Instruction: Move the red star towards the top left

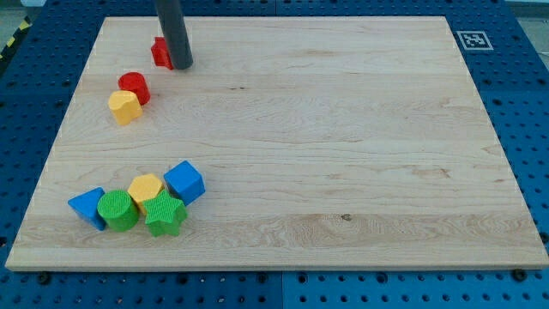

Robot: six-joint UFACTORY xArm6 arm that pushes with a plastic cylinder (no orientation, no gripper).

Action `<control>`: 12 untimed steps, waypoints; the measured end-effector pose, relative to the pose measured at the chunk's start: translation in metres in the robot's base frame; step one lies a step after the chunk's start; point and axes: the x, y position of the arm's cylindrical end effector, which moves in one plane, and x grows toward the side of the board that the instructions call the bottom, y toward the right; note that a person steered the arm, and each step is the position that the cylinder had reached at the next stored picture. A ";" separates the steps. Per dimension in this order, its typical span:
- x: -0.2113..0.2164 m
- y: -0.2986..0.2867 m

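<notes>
The red star (160, 52) lies near the top left of the wooden board (343, 129), partly hidden behind the rod. My tip (181, 64) rests on the board, touching the star's right side. A red cylinder (134, 87) and a yellow block (125, 106) sit just below and to the left of the star.
A cluster lies at the bottom left: a blue block (88, 208), a green cylinder (117, 210), a yellow hexagon-like block (146, 188), a green star (165, 215) and a blue cube (184, 182). A black-and-white marker (472, 39) is at the top right corner.
</notes>
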 end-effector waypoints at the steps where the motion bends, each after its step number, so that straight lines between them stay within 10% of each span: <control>1: -0.008 -0.005; 12: -0.026 -0.030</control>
